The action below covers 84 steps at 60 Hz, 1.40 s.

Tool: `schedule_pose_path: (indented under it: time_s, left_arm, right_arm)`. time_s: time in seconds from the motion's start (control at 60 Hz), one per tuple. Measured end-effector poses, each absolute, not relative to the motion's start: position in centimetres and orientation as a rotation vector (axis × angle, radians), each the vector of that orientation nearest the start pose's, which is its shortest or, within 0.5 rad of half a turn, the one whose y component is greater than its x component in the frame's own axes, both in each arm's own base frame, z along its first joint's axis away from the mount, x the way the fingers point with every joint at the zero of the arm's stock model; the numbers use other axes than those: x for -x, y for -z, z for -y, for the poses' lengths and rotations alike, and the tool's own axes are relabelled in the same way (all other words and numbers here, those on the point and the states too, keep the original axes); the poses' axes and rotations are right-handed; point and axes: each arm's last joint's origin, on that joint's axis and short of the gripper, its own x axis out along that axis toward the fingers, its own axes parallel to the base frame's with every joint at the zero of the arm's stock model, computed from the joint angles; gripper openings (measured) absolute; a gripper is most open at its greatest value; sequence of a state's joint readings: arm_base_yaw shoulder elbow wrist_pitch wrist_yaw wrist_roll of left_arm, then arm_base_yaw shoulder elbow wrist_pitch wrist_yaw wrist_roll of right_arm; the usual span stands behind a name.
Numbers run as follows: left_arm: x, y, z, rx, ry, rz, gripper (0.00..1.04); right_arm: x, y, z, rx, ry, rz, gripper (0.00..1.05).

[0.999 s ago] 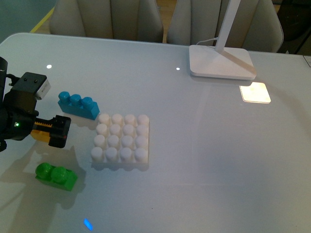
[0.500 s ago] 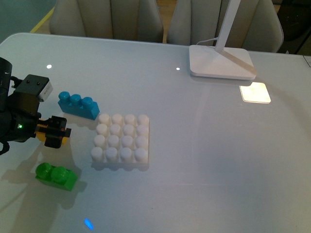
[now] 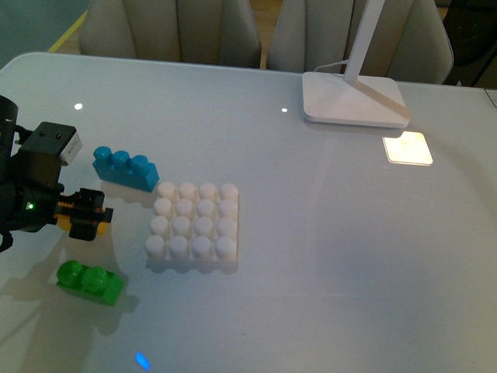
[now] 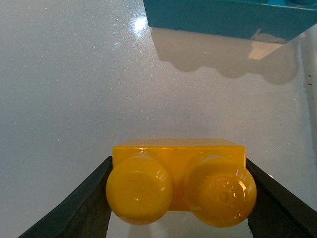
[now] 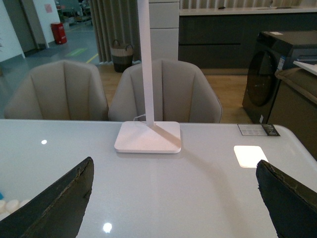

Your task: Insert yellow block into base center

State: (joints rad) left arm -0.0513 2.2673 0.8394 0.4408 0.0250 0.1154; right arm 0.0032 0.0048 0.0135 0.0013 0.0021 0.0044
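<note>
L gripper (image 3: 84,221) is pinching the yellow block (image 4: 178,154) by its ends, at mid-left of front view; block is sitting left of the base (image 3: 194,221), apart from it, btw. blue brick (image 3: 124,169) above and green brick (image 3: 89,282) below; R gripper (image 5: 173,163) is gaping wide, holding nothing, facing lamp foot (image 5: 148,137).

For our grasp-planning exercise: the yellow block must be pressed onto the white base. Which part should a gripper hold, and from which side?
Hold the yellow block by its two short end faces, coming from above. Those ends are flat and parallel; the top carries two round studs, and the underside must stay free to seat on the base. The left gripper brackets it this way.
</note>
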Motion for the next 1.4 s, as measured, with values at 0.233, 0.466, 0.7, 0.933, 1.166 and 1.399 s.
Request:
schedule_pose_path:
  time_s: [0.233, 0.466, 0.7, 0.933, 1.166, 1.399]
  left_arm:
    - [-32.2, -2.0, 4.1, -0.097, 0.103, -0.953, 0.63]
    - [-30.8, -2.7, 7.4, -0.071, 0.080, -0.964, 0.63]
    - [-30.3, -2.9, 10.5, -0.053, 0.082, -0.982, 0.63]
    - [-30.6, -3.8, 14.0, 0.000, 0.129, -0.960, 0.63]
    - [-30.7, -3.6, 15.7, 0.031, 0.131, -0.961, 0.63]
    - [-31.1, -2.7, 16.8, 0.042, 0.124, -0.968, 0.63]
  right_arm:
    - [-9.7, -16.8, 0.0, -0.004, -0.001, 0.010, 0.96]
    - [-9.7, -16.8, 0.0, -0.004, -0.001, 0.010, 0.96]
    - [-9.7, -16.8, 0.0, -0.004, -0.001, 0.010, 0.96]
    - [-9.7, -16.8, 0.0, -0.004, -0.001, 0.010, 0.96]
    - [-9.7, -16.8, 0.0, -0.004, -0.001, 0.010, 0.96]
    - [-9.7, -16.8, 0.0, -0.004, -0.001, 0.010, 0.96]
